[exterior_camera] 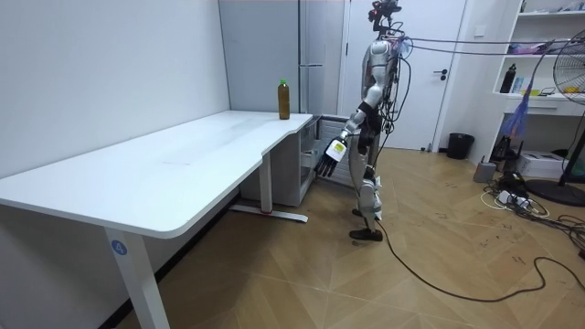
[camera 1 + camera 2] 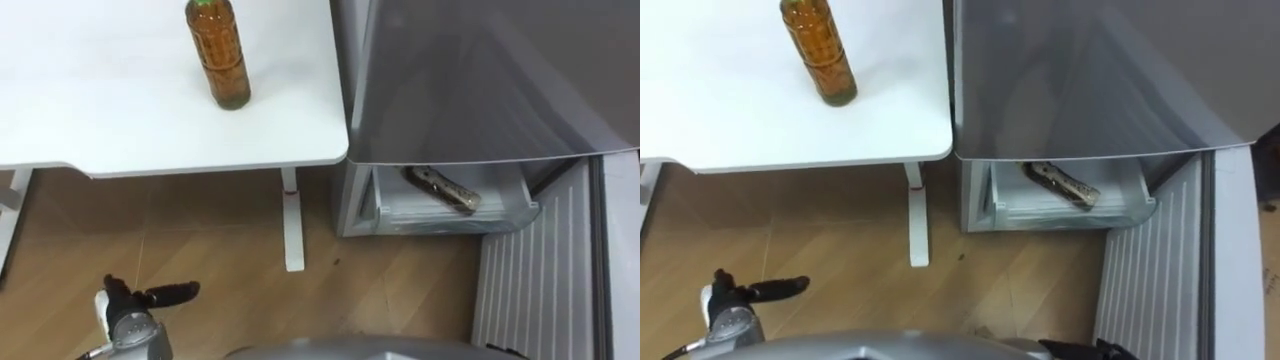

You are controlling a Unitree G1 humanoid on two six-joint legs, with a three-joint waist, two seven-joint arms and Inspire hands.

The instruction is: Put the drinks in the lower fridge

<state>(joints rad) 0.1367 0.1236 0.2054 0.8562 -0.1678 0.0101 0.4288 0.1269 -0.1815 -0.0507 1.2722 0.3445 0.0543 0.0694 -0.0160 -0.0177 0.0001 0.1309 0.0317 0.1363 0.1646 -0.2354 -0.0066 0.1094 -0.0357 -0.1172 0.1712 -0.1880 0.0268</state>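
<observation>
The left hand [image 2: 135,300] is hanging low over the wooden floor [image 2: 400,280], holding nothing; its fingers are lying straight and slightly spread, with the thumb standing apart from them. In the room view the robot is standing at the far end of the white table [image 1: 183,169], just beside the grey fridge [image 1: 311,55], and the same hand is dangling by its hip, below the level of the tabletop.

Ahead of the hand and a little to its right, well apart from it, a bottle of brown tea [image 2: 218,55] with a green cap is standing upright on the table, near the edge that is facing the fridge; nothing is touching it. The table's white leg [image 2: 292,230] is standing between the hand and the fridge.

Farther to the hand's right, the fridge's lower drawer [image 2: 500,215] is sitting pulled out; a second bottle [image 2: 440,188] is lying on its side inside it, slanting across the drawer. Beyond the drawer, farthest from the hand, a ribbed white panel [image 2: 540,280] is reaching down to the lower edge of the left eye view; the fridge's grey upper front [image 2: 480,70] is hanging over the drawer.
</observation>
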